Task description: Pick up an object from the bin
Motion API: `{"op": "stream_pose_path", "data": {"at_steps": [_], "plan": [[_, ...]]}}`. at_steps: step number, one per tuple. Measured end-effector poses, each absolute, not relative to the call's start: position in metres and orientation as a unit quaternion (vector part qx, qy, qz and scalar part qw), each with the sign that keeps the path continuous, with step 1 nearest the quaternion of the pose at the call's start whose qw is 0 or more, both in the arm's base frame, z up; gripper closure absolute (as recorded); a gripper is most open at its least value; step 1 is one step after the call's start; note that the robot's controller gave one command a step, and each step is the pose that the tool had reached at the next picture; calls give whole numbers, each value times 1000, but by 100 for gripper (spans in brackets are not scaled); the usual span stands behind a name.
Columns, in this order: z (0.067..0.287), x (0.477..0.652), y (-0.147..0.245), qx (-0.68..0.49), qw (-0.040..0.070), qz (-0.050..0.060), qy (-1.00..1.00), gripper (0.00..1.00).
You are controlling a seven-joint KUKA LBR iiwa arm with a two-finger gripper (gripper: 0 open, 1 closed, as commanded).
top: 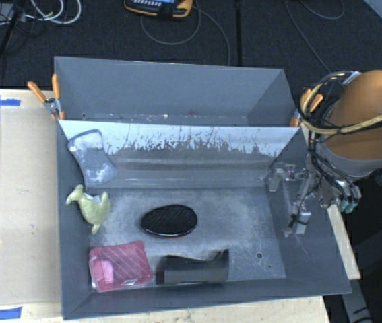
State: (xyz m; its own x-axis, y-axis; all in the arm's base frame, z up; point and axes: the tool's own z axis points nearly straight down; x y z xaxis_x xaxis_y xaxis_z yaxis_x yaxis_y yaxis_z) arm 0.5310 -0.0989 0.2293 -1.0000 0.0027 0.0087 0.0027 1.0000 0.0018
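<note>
The claw (pixel 297 215) is hanging low by the right wall of the grey bin (pixel 177 99), over bare floor. Whether it is spread or pressed together I cannot tell. Everything is lying well to its left: a black oval disc (pixel 169 221) mid-floor, a black angular block (pixel 194 268) near the front wall, and a pink packet (pixel 118 266) in the corner. I'm judging the disc the likeliest pick, since it is lying flat and clear of its neighbours.

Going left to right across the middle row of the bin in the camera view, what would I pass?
Pale green animal figure → black oval object → end effector, at the bin's right side.
</note>
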Motion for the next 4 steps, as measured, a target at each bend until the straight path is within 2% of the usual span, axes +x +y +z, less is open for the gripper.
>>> {"op": "stream_pose_path", "data": {"at_steps": [1,2,3,4], "plan": [[234,533,-99,0,1,0,-1000,0],[206,534,-106,-16,0,-1,-1000,0],[185,539,-115,-81,4,-1,-997,0],[163,554,-125,-146,1,-1,-989,0]]}}
